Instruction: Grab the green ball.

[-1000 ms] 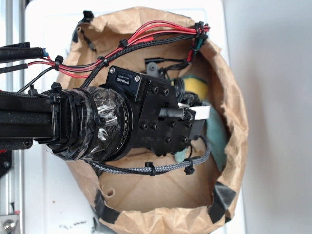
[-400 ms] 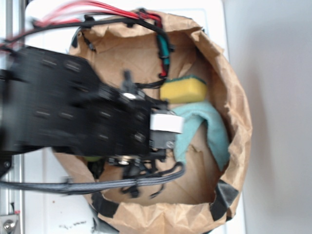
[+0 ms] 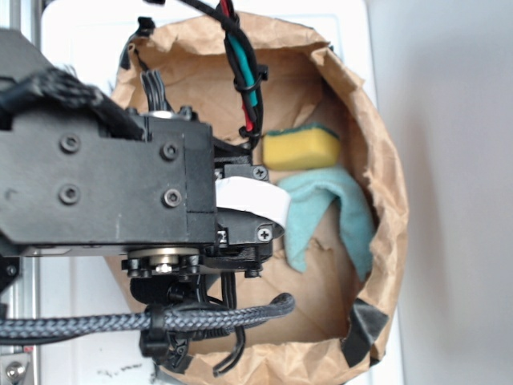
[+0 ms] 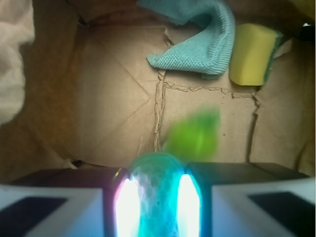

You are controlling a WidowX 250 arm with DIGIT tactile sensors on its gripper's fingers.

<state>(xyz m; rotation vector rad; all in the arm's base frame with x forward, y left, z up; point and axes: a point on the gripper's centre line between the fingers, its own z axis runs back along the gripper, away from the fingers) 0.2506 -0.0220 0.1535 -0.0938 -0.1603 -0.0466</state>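
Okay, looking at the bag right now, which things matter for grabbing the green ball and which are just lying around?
Part of the job:
- green ball, clamped between the fingers
- gripper

Just lying about:
- yellow sponge
- teal cloth
- blurred lime-green thing on the bag floor
- paper bag holding everything

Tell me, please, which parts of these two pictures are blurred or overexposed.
Wrist view: the green ball between the tool fingers is flanked by two blown-out white glare strips; a bright green object beyond it is smeared by blur; the cloth and sponge are fairly sharp. Exterior view: the near arm and the paper bag look sharp.
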